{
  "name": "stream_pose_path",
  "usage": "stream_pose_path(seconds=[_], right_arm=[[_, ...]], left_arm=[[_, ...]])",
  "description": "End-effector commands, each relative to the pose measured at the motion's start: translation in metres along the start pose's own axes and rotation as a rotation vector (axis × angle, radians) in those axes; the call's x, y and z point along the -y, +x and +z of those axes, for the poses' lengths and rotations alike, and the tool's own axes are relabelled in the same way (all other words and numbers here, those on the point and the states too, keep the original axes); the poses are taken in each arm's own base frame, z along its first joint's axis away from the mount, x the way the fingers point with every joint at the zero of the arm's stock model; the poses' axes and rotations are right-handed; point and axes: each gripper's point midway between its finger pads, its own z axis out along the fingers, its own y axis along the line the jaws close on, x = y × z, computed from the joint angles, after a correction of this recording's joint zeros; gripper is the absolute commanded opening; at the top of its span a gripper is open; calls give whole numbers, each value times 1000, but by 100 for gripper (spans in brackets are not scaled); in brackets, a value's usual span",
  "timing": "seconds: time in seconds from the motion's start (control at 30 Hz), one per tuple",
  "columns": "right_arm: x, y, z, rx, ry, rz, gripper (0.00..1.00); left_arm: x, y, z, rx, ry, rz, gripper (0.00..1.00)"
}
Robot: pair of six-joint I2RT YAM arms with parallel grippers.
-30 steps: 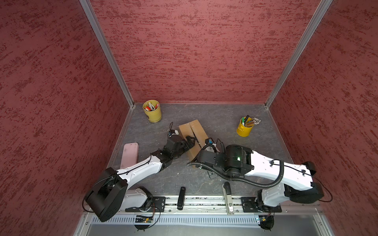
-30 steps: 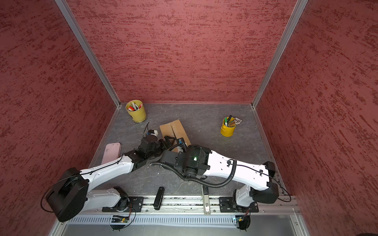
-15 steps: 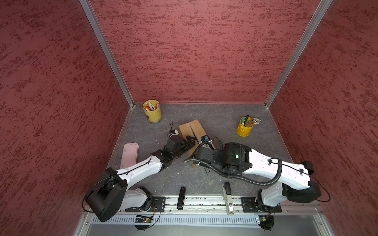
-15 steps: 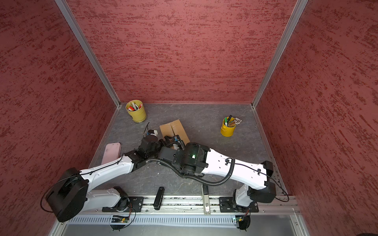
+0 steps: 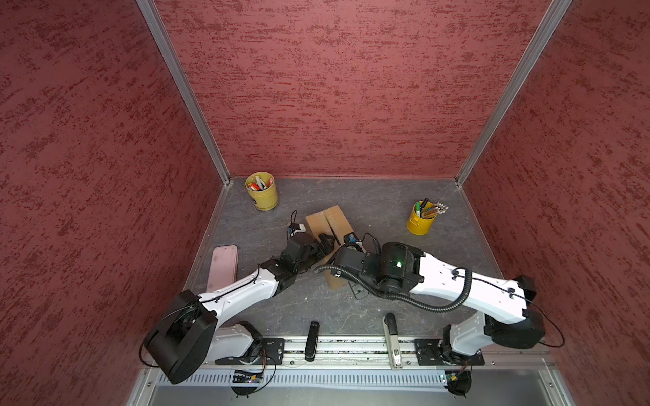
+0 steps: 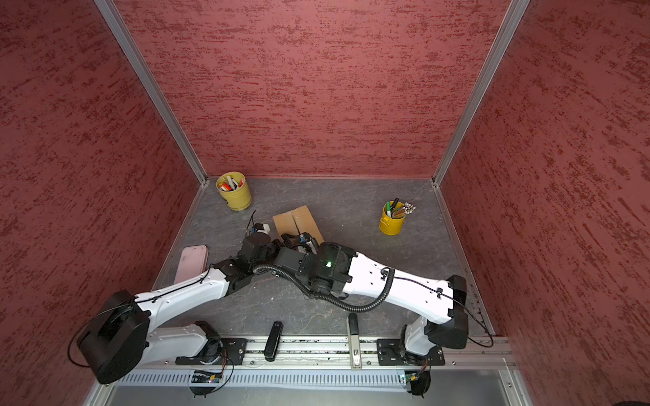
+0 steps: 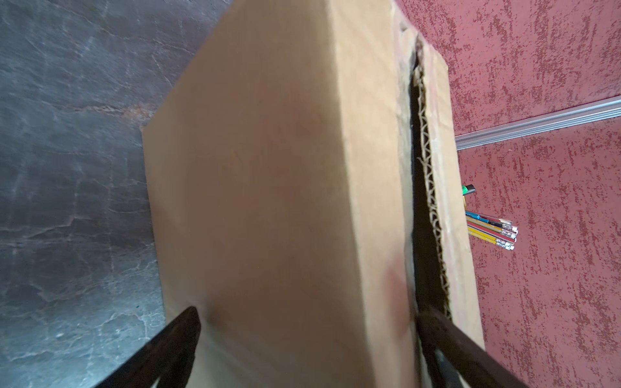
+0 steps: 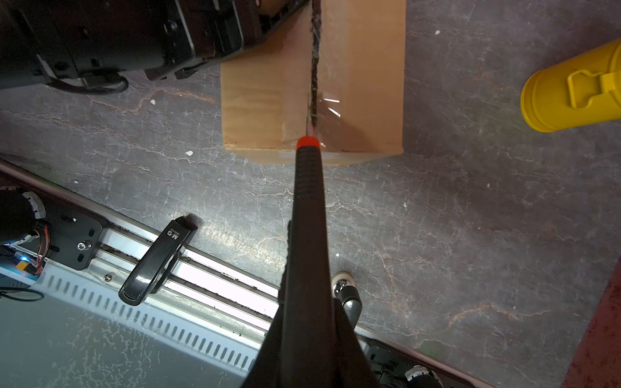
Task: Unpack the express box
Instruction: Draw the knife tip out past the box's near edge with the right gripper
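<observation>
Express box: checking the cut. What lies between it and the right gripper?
The cutter the right gripper holds: black handle, red tip, blade at the express box's taped seam. Right wrist view.

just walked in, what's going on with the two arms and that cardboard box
The robot is slitting open the express box. The left pincer is open wide with one finger by the box's side wall and the other over its top near the seam; whether it presses on the box is unclear. The right pincer is shut on a craft knife, whose blade is at the centre seam near the box's end, where clear tape bridges the seam. Further along, the seam already gapes. The flaps are not yet lifted.
</observation>
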Motion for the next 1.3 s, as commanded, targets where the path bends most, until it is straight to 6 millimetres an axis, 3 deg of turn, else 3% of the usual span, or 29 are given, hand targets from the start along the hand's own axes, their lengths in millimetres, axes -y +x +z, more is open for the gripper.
stream_pose_path(seconds=[0.0, 0.47, 1.0, 1.27], right_arm=[[1, 0, 2, -5, -7, 9, 0], [17, 21, -2, -86, 51, -8, 0], [9, 36, -13, -121, 9, 2, 0], [10, 33, -20, -94, -2, 17, 0]], left_arm=[[-30, 7, 0, -10, -109, 7, 100], [-31, 7, 5, -10, -118, 8, 100], [-32, 3, 5, 9, -129, 5, 100], [-33, 3, 5, 12, -133, 3, 100]])
